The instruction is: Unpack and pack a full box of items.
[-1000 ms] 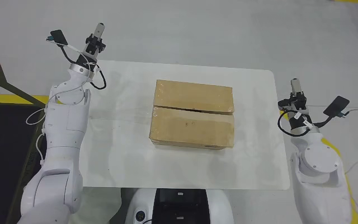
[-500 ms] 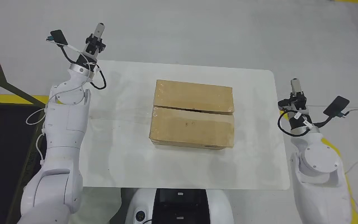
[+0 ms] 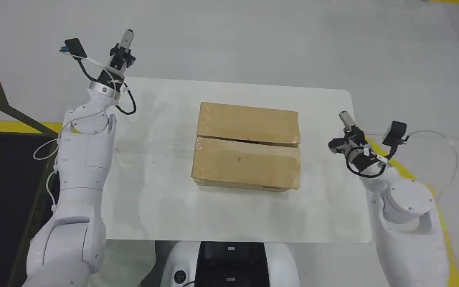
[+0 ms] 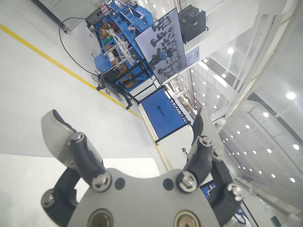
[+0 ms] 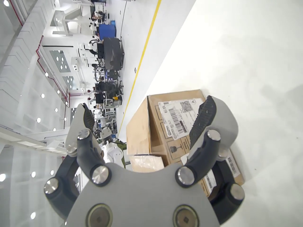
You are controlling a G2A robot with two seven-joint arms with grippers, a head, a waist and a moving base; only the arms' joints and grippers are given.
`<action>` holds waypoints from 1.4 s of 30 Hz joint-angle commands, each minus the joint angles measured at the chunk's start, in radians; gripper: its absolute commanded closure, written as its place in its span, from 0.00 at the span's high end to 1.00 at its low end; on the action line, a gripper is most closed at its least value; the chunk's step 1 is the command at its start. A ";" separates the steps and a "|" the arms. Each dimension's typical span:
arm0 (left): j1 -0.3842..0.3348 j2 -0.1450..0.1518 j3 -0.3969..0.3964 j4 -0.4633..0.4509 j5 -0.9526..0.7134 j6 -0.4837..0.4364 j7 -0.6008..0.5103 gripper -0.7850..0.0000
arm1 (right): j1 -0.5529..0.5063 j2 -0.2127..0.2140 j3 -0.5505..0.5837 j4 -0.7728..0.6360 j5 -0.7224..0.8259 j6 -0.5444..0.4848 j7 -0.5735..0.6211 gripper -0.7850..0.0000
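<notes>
A closed brown cardboard box (image 3: pixel 247 146) lies in the middle of the white table (image 3: pixel 158 208), its two top flaps meeting along a lengthwise seam. My left gripper (image 3: pixel 128 36) is raised past the table's far left corner; in the left wrist view it (image 4: pixel 125 124) stands open and holds nothing. My right gripper (image 3: pixel 345 117) hovers over the table's right edge, to the right of the box. The right wrist view shows it (image 5: pixel 146 114) open and empty, facing the box's (image 5: pixel 165 128) labelled end.
Bare tabletop surrounds the box on all sides. A yellow floor line (image 3: pixel 21 127) runs past the table's left side. Benches and a screen (image 4: pixel 165 48) stand far off in the room.
My right arm has swung in from beyond the table's right edge toward the box, its gripper now over the tabletop. The left arm and the box have not moved.
</notes>
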 commanded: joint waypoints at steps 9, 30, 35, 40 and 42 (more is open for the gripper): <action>0.000 0.000 0.000 0.000 0.000 0.000 0.000 1.00 | 0.025 0.022 0.014 0.048 0.032 -0.031 0.259 1.00; 0.000 0.000 0.000 0.000 0.000 0.000 0.000 1.00 | 0.027 0.048 -0.003 0.147 0.194 -0.280 0.563 1.00; 0.000 0.000 0.000 0.000 0.000 0.000 0.000 1.00 | 0.025 0.052 -0.018 0.156 0.181 -0.329 0.557 1.00; 0.000 0.000 0.000 0.000 0.000 0.000 0.000 1.00 | 0.026 0.054 -0.030 0.166 0.173 -0.366 0.513 1.00; 0.000 0.000 0.000 0.000 0.000 0.000 0.000 1.00 | 0.028 0.055 -0.036 0.168 0.159 -0.375 0.501 1.00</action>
